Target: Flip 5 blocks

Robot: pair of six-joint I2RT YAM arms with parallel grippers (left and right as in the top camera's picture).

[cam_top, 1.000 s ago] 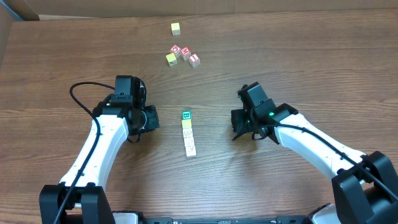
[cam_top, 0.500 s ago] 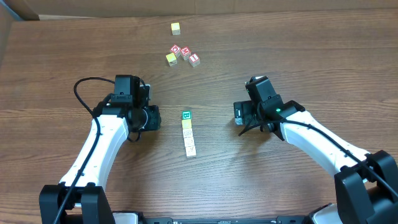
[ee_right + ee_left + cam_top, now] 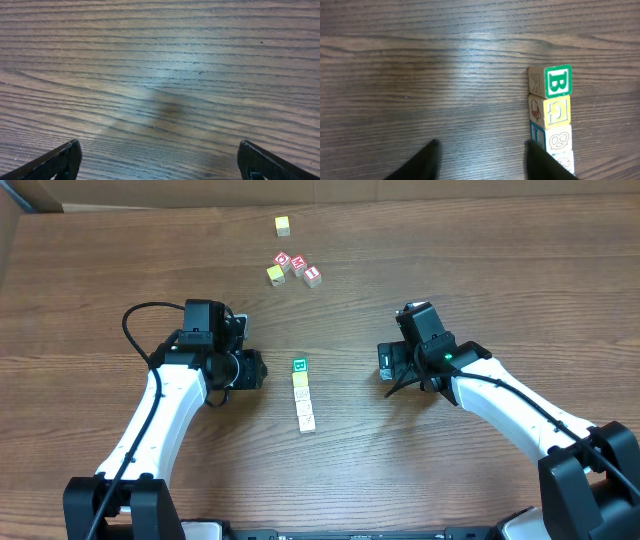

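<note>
Your left gripper (image 3: 482, 162) stands partly open: its two dark fingers (image 3: 426, 161) are apart with only bare wood between them, and it holds nothing. From above it sits just beside the row of small wooden alphabet cubes (image 3: 302, 394), on the row's left. In the left wrist view one finger overlaps the edge of that row (you cannot tell from here whether it touches).

The row lies in the middle of the brown wood-grain table (image 3: 450, 260), between the two arms, its cubes touching end to end. At the far end is the cube with a green "B" on top (image 3: 557, 81). After it come the yellow wooden cube (image 3: 555, 111), the pale cream cube with a blue side face (image 3: 559, 140) and a second pale cream cube (image 3: 565, 162), partly hidden by the gripper's finger.

Your right gripper (image 3: 160, 167) is spread wide and empty over bare table, well apart from the row on its right.

Farther back, three red-faced cubes (image 3: 298, 266) cluster with a small yellow cube (image 3: 274, 274), and a lone yellow cube (image 3: 283, 224) sits beyond them.
</note>
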